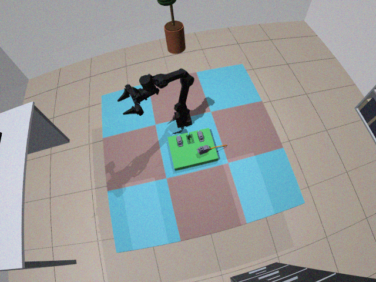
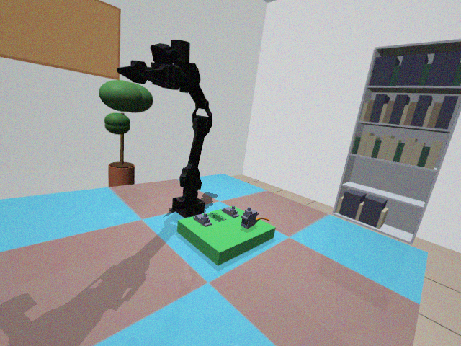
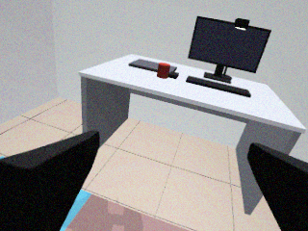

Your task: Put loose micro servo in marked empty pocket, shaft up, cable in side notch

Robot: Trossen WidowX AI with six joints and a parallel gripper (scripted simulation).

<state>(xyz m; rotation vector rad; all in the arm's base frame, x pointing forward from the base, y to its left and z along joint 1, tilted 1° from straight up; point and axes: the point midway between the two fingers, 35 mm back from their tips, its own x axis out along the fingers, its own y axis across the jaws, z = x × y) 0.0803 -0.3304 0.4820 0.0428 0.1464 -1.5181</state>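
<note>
We see the gripper (image 1: 120,107) (image 2: 135,58) (image 3: 174,144) with its fingers wide apart and nothing between them, raised and pointing toward the long near edge of the desk (image 1: 12,182) (image 3: 212,103). In the wrist view both fingers are cut off by the frame, and only their tapered ends show whole.

The loose micro servo (image 1: 203,149) (image 2: 248,218) is well apart from that near edge, out on the green deck (image 1: 188,157) (image 2: 227,238). It stands clear of the marked pocket (image 1: 190,138) (image 2: 217,216), its shaft end up. Its orange cable (image 1: 218,147) (image 2: 262,218) runs past the deck's side, away from the desk; we cannot make out the separate wires. The pocket lies between two seated servos, one (image 1: 180,140) (image 2: 202,219) nearer the desk's near edge and the other (image 1: 200,136) (image 2: 230,211) farther from it. The pocket's side notch is too small for us to tell.

From the wrist, a red mug (image 3: 164,70) sits toward the desk's left end, hiding part of a dark flat object (image 3: 144,64). The monitor (image 3: 228,44) stands toward the far edge, behind a keyboard (image 3: 218,86). From the top, the frame cuts off most of the desk, though the upper corner of its near edge shows.
</note>
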